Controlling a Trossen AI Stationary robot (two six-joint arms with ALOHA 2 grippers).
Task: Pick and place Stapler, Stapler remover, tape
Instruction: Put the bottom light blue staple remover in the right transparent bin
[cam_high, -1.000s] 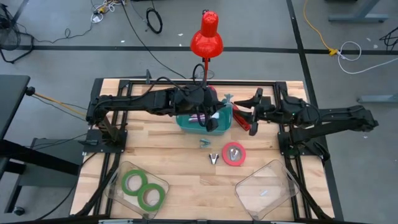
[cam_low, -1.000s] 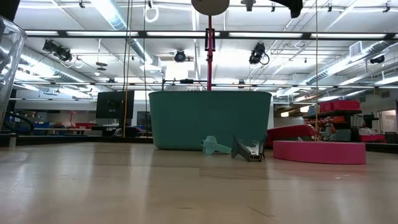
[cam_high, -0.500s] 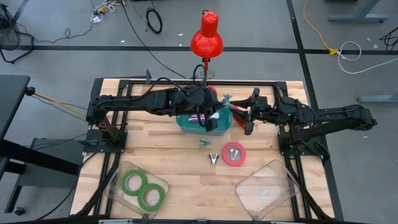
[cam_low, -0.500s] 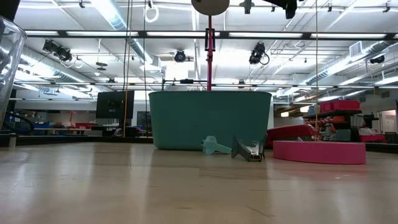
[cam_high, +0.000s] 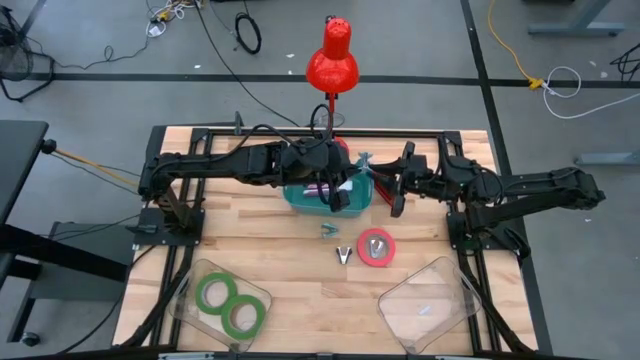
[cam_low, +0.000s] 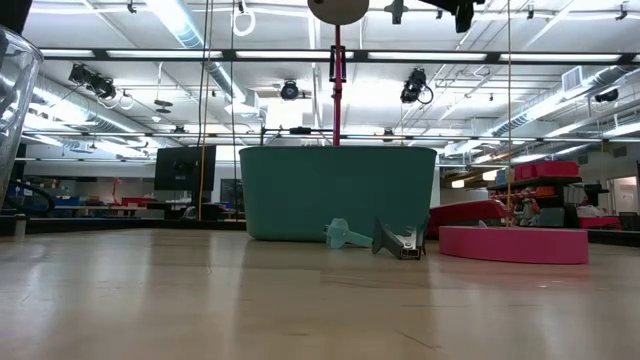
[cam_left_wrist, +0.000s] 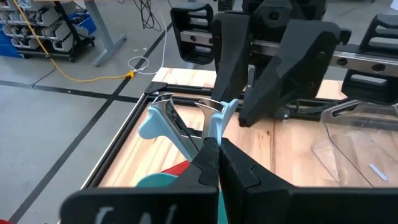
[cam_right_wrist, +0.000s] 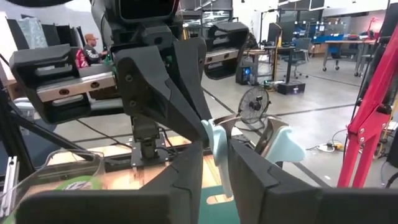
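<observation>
Right above the teal bin (cam_high: 300, 197), at its R edge, both grippers meet over one thing: the pale-blue stapler remover (cam_left_wrist: 163, 121), held in mid-air. L gripper (cam_left_wrist: 214, 144) is clamped tight on one end of it. The rest juts out past the fingertips toward the R arm, so its long axis runs roughly arm to arm across the bin. R gripper (cam_right_wrist: 215, 149) comes head-on from the other side, jaws narrowly apart w/ a pale-blue handle between them; no firm pinch shown yet. Judgement: a hand-over. R has to close on the free end before L lets go, else it drops into or beside the bin.

Just R of the bin, under the R gripper, lies the red stapler (cam_low: 465, 212). In front of the bin, on the wood: a 2nd small teal piece (cam_high: 328, 231), a metal remover (cam_high: 344, 253) and the red-pink tape (cam_high: 376, 247). Further toward the front edge, the two green tapes (cam_high: 228, 300) sit in a clear tray (cam_high: 190, 285) front-L of the bin, and another clear tray (cam_high: 440, 275) is front-R. Behind the bin stands a red lamp (cam_high: 332, 60). Nothing blocks the grippers.
</observation>
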